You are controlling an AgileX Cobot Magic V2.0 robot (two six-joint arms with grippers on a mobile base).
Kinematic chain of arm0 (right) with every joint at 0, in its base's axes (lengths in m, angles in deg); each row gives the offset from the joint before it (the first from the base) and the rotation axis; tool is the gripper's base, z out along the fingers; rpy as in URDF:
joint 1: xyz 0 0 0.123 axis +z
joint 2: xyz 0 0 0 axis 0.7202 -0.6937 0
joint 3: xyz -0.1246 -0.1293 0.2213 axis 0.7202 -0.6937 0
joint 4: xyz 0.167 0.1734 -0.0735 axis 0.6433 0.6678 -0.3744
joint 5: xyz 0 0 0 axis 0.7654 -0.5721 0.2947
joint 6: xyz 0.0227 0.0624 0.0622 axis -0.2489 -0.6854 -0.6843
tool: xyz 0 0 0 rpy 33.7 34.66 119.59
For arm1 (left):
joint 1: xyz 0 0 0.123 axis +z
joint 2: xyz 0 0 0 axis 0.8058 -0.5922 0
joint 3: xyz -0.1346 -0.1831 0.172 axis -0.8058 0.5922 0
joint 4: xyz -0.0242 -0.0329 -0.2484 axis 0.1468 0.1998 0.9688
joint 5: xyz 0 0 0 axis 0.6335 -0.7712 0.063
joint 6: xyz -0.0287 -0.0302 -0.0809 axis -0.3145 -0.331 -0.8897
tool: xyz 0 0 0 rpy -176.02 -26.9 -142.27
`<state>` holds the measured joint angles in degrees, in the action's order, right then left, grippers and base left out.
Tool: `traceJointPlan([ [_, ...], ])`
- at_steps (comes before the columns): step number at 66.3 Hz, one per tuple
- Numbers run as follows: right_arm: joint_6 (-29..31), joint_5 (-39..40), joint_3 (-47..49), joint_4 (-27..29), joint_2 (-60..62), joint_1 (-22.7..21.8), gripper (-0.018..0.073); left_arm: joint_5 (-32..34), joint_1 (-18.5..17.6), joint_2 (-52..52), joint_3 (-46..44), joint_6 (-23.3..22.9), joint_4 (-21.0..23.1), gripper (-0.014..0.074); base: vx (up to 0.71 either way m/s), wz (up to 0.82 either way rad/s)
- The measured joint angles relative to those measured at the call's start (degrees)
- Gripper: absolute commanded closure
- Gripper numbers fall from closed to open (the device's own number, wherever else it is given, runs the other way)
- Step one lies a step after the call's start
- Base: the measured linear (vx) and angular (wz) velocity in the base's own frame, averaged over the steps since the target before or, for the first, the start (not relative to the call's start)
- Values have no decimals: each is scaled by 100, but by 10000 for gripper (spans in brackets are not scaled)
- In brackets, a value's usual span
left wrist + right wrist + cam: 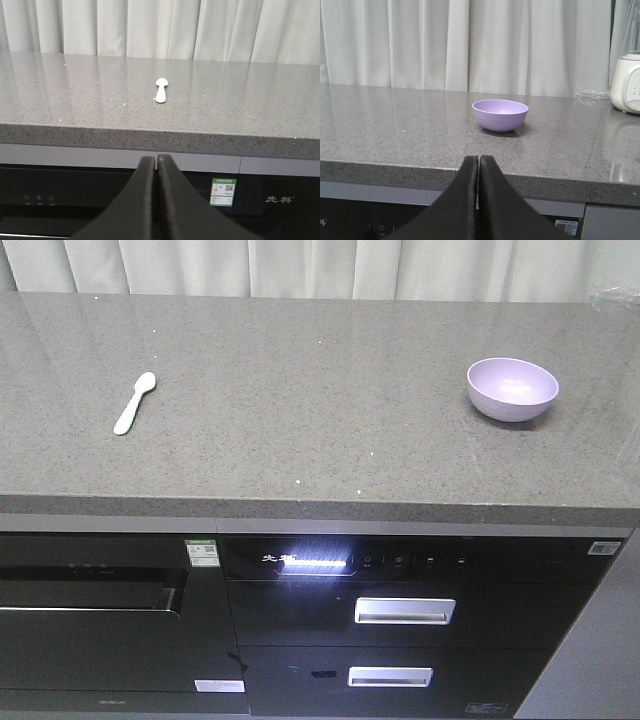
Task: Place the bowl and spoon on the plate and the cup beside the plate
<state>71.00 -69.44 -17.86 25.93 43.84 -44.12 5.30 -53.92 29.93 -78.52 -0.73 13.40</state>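
The left gripper (157,158) has its two jaws pressed together with nothing between them, and the right gripper (478,158) is the same: jaws together, empty. Both hang in front of the counter edge, above the level of the grey stone countertop (300,390).

Straight ahead of the left jaws and below them, well apart from the tips, the spoon (160,90) lies flat on the stone. In the front view its scoop is at the far end and its handle at the near end. Ahead of the right jaws and a little to their right stands the bowl (500,115), upright, its opening up, with nothing inside that I can see. A white appliance base (626,85) stands far off to the right of these jaws. The plate and the cup appear in no view, so I cannot say where they are.

As I judge it, the spoon is very light and stiff, but it is thin and lies low on a hard surface — the jaws must open and close across the narrow handle, near its middle, and it may skid away if pushed. The bowl seems light, rigid plastic with a smooth curved wall, likely slippery from outside — the safer hold is on the rim, one finger inside and one outside.
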Motion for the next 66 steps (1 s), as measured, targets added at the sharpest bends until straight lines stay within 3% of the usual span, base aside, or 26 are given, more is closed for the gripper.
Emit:
traceJointPlan([
  [66,0,0,0,0,0,0,563,0,0,0,0,0,0,602,5,0],
])
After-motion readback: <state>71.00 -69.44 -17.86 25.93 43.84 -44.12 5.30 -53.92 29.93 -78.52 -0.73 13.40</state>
